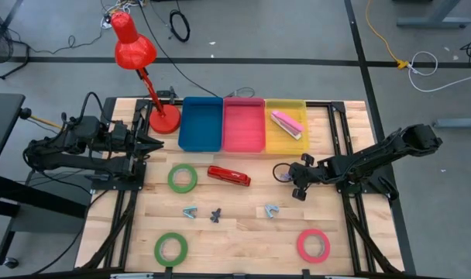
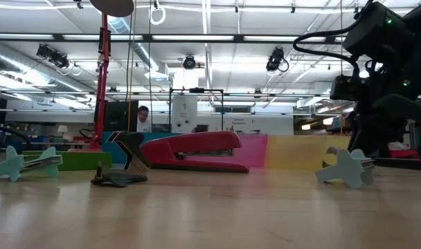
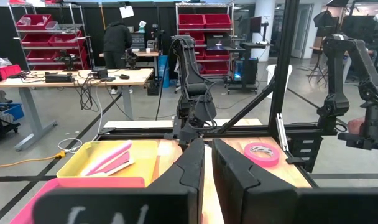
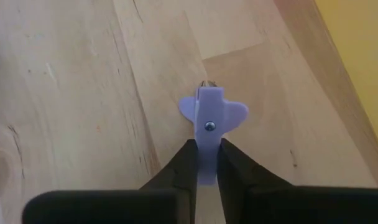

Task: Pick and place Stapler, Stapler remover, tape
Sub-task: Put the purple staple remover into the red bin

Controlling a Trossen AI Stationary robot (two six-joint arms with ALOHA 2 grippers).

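- Green ring-shaped tape roll lies flat on the wooden table, left of centre; a second green tape roll lies near the front-left edge; a pink-red tape roll lies at front right.
- Red stapler lies on the table just in front of the trays, beside the first green roll.
- Three staple removers lie on the bare wood in front of the red stapler: light blue, dark, light blue, each apart from the others.
- Blue plastic tray: nothing seen inside. Pink plastic tray: nothing seen inside. Yellow plastic tray holds a pink stapler.
- Red desk lamp stands at the table's back left, base beside the blue tray.
- Right gripper is over the table in front of the yellow tray, fingers pinched on a lavender staple remover, still on the wood.
- Left gripper waits at the left table edge, fingers pressed nearly together, holding nothing.
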